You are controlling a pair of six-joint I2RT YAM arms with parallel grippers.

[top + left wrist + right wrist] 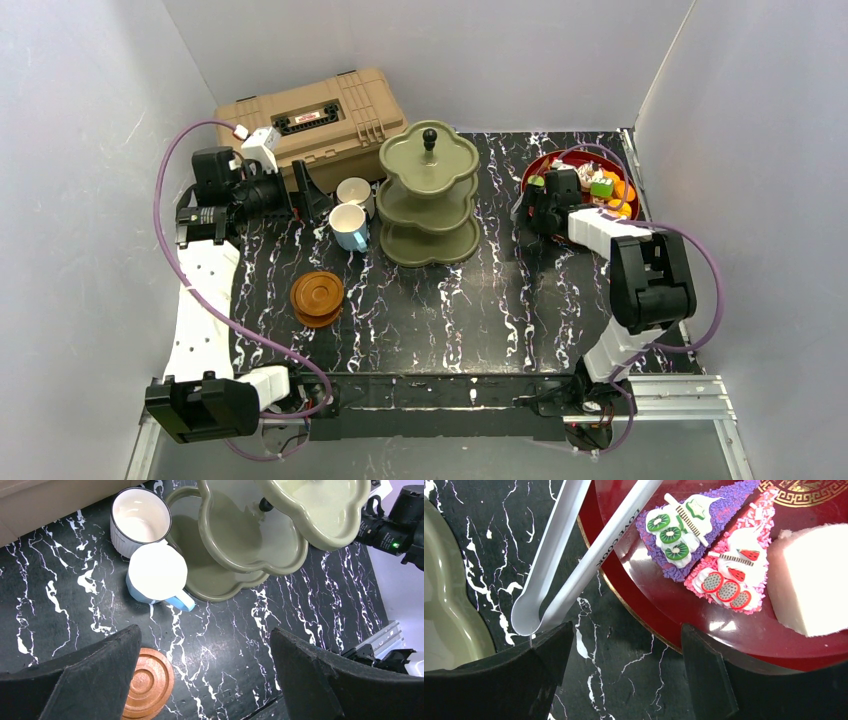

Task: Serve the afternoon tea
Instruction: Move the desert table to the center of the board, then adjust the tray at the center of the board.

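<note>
Olive-green three-tier stand is recorded upright at the rear centre of the black marbled table, with its black knob on top. A white mug and a light-blue mug are found just left of the stand's lowest tier, side by side and both upright. A stack of brown saucers is noted nearer the front, apart from the mugs. A tan toolbox is seen behind the mugs at the rear left.

Toy cakes are located on a red plate at the rear right. In the right wrist view a purple slice and a pink slice are observed lying side by side, with a white block just beside the pink one. White tongs are laid across the plate's rim, with their joined end on the table.

The left gripper is held above the table near the mugs and saucers. Its jaws are spread wide and nothing is gripped. The right gripper is positioned over the plate's rim, close to the tongs' joined end. Its jaws are parted and nothing is held between them.
</note>
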